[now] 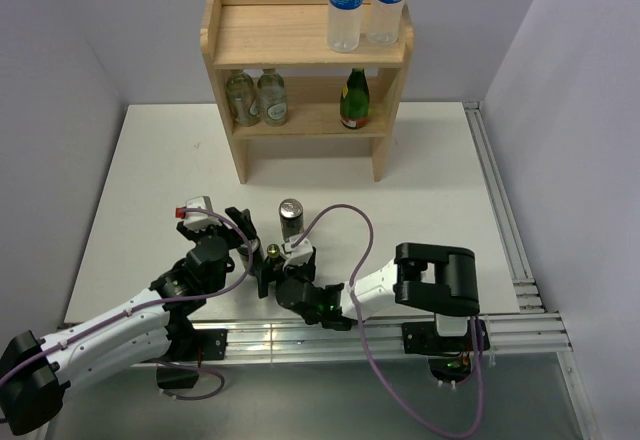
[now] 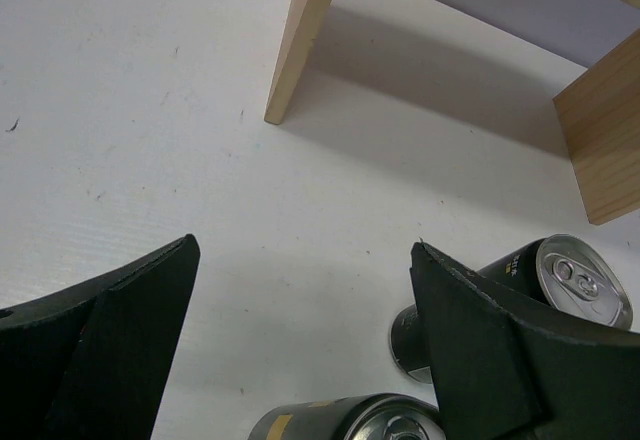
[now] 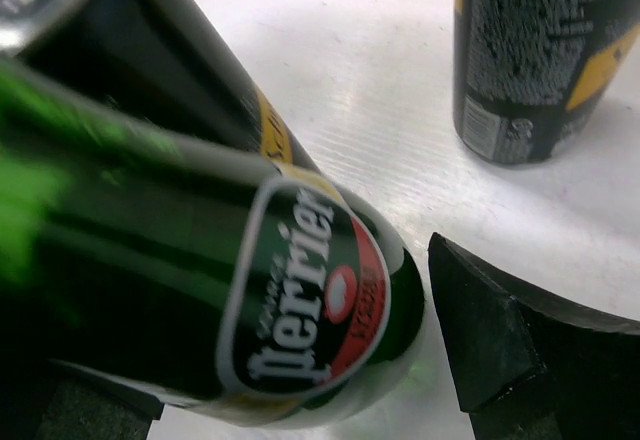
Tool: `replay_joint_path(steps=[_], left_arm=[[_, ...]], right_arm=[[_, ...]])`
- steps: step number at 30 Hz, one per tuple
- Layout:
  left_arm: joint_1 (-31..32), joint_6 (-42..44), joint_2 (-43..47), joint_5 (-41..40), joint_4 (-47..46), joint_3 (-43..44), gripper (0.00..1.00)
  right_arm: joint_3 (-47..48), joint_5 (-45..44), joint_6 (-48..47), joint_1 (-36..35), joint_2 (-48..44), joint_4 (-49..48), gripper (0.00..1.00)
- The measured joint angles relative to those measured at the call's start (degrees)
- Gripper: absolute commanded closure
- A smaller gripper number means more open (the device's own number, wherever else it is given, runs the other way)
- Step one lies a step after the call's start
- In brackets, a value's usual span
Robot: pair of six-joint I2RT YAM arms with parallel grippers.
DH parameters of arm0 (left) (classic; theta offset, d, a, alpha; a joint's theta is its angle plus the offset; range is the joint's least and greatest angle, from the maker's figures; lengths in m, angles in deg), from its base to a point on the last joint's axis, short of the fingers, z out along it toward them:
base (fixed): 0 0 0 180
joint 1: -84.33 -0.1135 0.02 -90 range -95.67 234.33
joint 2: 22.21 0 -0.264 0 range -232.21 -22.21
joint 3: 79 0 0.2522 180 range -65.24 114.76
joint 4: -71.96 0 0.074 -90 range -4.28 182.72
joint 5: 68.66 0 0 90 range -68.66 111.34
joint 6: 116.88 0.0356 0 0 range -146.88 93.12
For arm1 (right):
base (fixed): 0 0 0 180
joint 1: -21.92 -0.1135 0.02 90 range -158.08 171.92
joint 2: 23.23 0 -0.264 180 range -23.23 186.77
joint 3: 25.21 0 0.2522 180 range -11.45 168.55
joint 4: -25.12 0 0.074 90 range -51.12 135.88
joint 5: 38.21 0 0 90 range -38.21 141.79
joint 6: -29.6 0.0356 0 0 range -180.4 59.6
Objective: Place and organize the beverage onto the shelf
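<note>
The wooden shelf (image 1: 305, 50) stands at the far side. Two water bottles (image 1: 347, 5) stand on its top tier, and one green bottle (image 1: 354, 100) on the lower tier. A dark can (image 1: 290, 218) stands on the table; it also shows in the left wrist view (image 2: 565, 280) and the right wrist view (image 3: 530, 50). A second can (image 2: 350, 420) stands close by. My left gripper (image 2: 303, 250) is open and empty, left of the cans. My right gripper (image 3: 270, 360) is open around an upright green Perrier bottle (image 3: 290, 290), with a gap at the right finger (image 3: 510, 350).
Two greyish glass containers (image 1: 256, 97) stand at the left of the shelf's lower tier. The shelf's legs (image 2: 300, 45) rest on the white table. A rail (image 1: 500, 220) runs along the table's right edge. Both arms (image 1: 210, 260) crowd the near middle, with cables looping over them.
</note>
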Motion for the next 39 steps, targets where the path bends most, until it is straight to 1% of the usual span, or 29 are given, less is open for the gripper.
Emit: replay_joint_path(steps=[5, 12, 17, 21, 22, 24, 26, 27, 28, 32, 33, 35, 39], left_arm=[[0.0, 0.0, 0.1, 0.0, 0.0, 0.0, 0.06], [-0.1, 0.0, 0.6, 0.0, 0.0, 0.0, 0.06], [-0.1, 0.0, 0.7, 0.0, 0.0, 0.0, 0.06], [-0.1, 0.0, 0.7, 0.0, 0.0, 0.0, 0.06], [-0.1, 0.0, 0.8, 0.0, 0.0, 0.0, 0.06], [-0.2, 0.0, 0.9, 0.0, 0.0, 0.0, 0.06], [-0.2, 0.0, 1.1, 0.0, 0.0, 0.0, 0.06], [-0.2, 0.0, 1.2, 0.0, 0.0, 0.0, 0.06], [-0.2, 0.0, 1.2, 0.0, 0.0, 0.0, 0.06], [-0.2, 0.0, 1.2, 0.0, 0.0, 0.0, 0.06], [-0.2, 0.0, 1.2, 0.0, 0.0, 0.0, 0.06], [-0.2, 0.0, 1.2, 0.0, 0.0, 0.0, 0.06], [-0.2, 0.0, 1.2, 0.0, 0.0, 0.0, 0.06]], right_arm=[[0.3, -4.3, 0.3, -1.8, 1.8, 1.3, 0.0], [1.1, -8.5, 1.1, -2.5, 3.0, 1.9, 0.02], [3.1, -10.3, 0.9, -2.5, 6.2, 1.6, 0.1], [3.2, -10.5, 1.2, -2.2, 6.9, 0.8, 0.16], [3.2, -10.6, 1.3, -2.1, 6.9, 0.8, 0.21], [3.2, -11.3, 1.3, -1.7, 7.0, 0.6, 0.25], [3.2, -11.8, 1.3, -1.4, 7.0, 0.6, 0.45], [3.2, -12.0, 1.3, -1.2, 7.1, 0.6, 0.68], [3.2, -12.1, 1.4, -1.0, 7.1, 0.6, 0.81], [3.2, -12.7, 2.7, -0.9, 7.1, 1.2, 0.9], [3.2, -12.9, 3.1, -0.9, 7.0, 1.6, 0.94], [3.0, -13.4, 4.5, -1.0, 6.1, 3.8, 0.99], [2.8, -14.9, 9.2, -2.0, 3.2, 13.0, 1.0]])
